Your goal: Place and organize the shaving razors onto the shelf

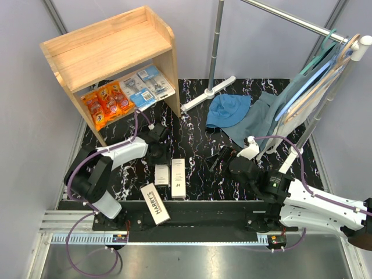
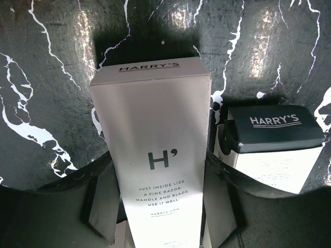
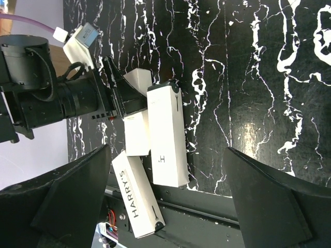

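Observation:
The light-wood shelf stands at the back left. Orange packs and blue blister packs lie on its lower level. Three white Harry's boxes lie near the front of the mat. My left gripper is shut on one box, with a finger on each long side. A second box lies just right of it and also shows in the left wrist view. A third box lies tilted over the mat's front edge. My right gripper is open and empty, to the right of the boxes.
A metal clothes rack with hanging blue cloths stands at the back right, its white foot on the mat. A blue hat and a grey-blue cloth lie behind my right arm.

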{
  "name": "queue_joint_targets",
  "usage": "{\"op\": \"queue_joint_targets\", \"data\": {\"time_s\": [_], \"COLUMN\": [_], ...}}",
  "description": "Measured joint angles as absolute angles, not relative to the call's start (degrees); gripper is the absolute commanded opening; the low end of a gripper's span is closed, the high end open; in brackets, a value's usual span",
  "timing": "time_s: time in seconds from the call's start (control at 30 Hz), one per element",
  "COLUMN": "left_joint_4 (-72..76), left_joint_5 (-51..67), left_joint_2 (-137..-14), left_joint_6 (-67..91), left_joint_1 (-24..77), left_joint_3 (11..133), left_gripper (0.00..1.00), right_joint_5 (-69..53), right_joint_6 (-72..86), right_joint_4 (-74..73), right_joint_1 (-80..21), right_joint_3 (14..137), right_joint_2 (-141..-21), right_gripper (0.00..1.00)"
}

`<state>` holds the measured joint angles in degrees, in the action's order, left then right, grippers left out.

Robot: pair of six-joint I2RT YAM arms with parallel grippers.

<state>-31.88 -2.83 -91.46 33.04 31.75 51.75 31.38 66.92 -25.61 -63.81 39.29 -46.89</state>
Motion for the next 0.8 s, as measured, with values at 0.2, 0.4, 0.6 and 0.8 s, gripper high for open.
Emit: {"op": "queue_joint_targets", "data": {"time_s": [0.2, 0.4, 0.6, 0.8], "left_joint_4": [-33.67, -38.30, -40.32, -41.10], "left_joint_5": [-2.83, -2.70, -1.21, 1.06], "left_joint_2": [-90.63, -84.55, -77.36, -73.87], "left_joint_6": [33.01, 33.06, 35.11, 39.99], "left_joint_1": [31.75, 31.75, 31.75, 31.70], "left_joint_3": [52.82, 59.07, 66.57, 69.19], "left_gripper": [0.43, 0.42, 0.41, 0.40], "right_joint_5": [31.31, 30.87, 30.46, 28.95], "right_joint_6": [66.78, 65.52, 63.53, 60.45], "right_joint_4": [-26.46, -26.57, -25.96, -21.98], "right_joint_1": [-63.81, -63.81, -63.83, -64.82], "right_joint_3": [39.64, 42.17, 46.11, 48.27], "right_joint_2": [-47.83, -49.82, -52.34, -56.64], "right_gripper": [1.00, 1.00, 1.00, 1.00]}}
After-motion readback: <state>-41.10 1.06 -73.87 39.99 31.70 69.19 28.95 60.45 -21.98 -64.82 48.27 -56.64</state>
